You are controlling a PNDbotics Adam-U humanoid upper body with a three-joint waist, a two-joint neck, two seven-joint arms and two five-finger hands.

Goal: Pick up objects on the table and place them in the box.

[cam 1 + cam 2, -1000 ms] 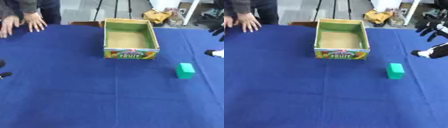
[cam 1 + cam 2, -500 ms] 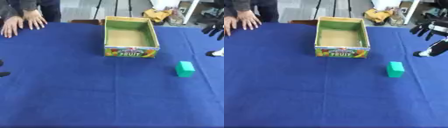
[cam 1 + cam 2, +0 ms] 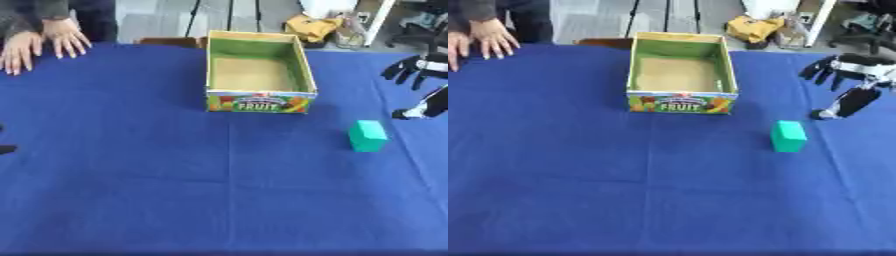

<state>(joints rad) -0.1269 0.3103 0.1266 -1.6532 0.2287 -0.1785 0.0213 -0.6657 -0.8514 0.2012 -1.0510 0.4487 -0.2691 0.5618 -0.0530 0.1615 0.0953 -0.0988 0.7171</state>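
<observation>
Blue-clothed table (image 3: 131, 200) — open fruit box (image 3: 681, 102) far centre, green block (image 3: 788, 136) near its right.

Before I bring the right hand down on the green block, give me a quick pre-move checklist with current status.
1. Green block lies free on the blue tablecloth, apart from the box: ok.
2. Right hand open, holding nothing: ok.
3. Right hand over the block: not ok, it sits beyond it toward the table's right edge.
4. Fruit box open on top, nothing seen inside: ok.
5. Left hand fingers: cannot tell, only a sliver shows at the view's left edge.

box (image 3: 681, 102) far centre on table (image 3: 579, 175) | block (image 3: 788, 136) right-front of box | right robot hand (image 3: 846, 82) right of block
</observation>
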